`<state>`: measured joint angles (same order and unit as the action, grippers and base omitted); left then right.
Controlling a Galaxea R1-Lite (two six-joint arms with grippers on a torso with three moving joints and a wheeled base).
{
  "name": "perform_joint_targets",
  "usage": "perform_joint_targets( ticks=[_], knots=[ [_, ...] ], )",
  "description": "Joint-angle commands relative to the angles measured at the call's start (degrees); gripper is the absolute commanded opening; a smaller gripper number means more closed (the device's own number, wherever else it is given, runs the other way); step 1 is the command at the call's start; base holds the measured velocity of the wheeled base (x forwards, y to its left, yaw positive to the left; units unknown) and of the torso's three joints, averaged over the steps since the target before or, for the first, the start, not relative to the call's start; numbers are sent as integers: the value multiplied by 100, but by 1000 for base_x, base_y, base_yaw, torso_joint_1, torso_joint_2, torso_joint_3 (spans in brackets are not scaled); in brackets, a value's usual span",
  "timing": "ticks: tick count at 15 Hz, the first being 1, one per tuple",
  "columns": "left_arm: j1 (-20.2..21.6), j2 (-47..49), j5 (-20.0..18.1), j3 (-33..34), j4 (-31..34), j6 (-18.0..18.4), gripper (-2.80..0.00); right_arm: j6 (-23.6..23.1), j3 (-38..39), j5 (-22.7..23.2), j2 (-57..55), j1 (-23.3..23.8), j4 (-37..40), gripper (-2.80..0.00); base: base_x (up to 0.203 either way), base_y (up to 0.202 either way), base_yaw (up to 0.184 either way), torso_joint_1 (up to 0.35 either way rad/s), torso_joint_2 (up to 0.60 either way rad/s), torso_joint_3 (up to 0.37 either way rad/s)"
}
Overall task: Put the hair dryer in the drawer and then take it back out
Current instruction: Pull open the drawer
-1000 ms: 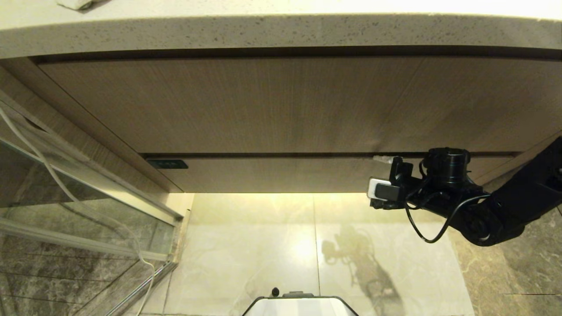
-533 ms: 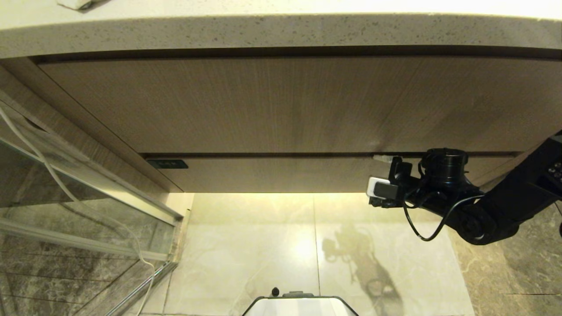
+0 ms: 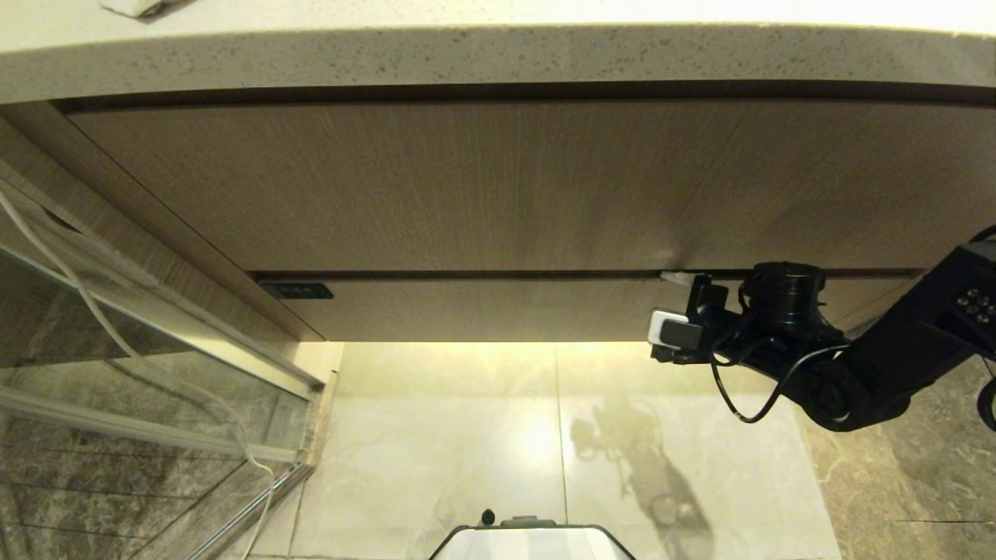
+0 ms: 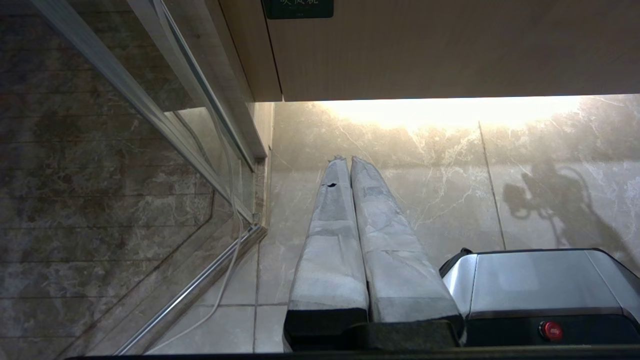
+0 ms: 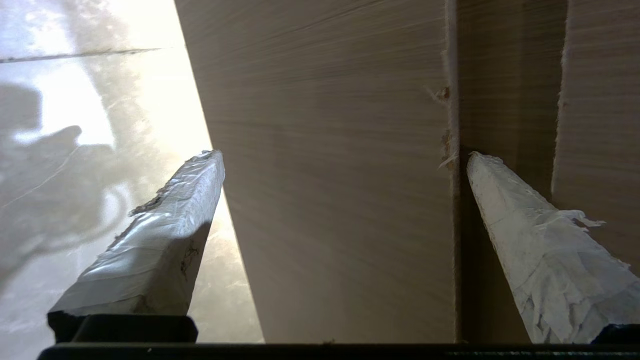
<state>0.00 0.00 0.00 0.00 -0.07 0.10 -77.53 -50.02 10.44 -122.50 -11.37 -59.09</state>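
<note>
Drawer front is sitting shut under the taller wood-grain panel, and the right claw is straddling it with fingers spread wide: one fingertip is poking into the dark gap along its top edge, the other is hanging below the bottom edge. Left claw is idling over the floor, fingers pressed together.

Black right arm with looped black cable, tool fingers wrapped in white tape, silver base
</note>
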Motion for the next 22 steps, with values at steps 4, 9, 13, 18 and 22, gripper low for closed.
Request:
perform_joint_targets(
  ticks=[4,9,13,18,22],
  knots=[
    [0,-9,0,0,-1,-1,-280,-16,-389,-6,-426,12,-273,0,0,0,0,0,0,0],
    [0,-9,0,0,-1,-1,-280,3,-459,-19,-580,31,62,0,0,0,0,0,0,0],
    [0,-9,0,0,-1,-1,-280,370,-434,-45,-303,104,1685,0,0,0,0,0,0,0],
    [0,-9,0,0,-1,-1,-280,537,-438,-411,-28,223,2657,0,0,0,0,0,0,0],
    [0,-9,0,0,-1,-1,-280,581,-432,-419,19,232,2672,0,0,0,0,0,0,0]
  ],
)
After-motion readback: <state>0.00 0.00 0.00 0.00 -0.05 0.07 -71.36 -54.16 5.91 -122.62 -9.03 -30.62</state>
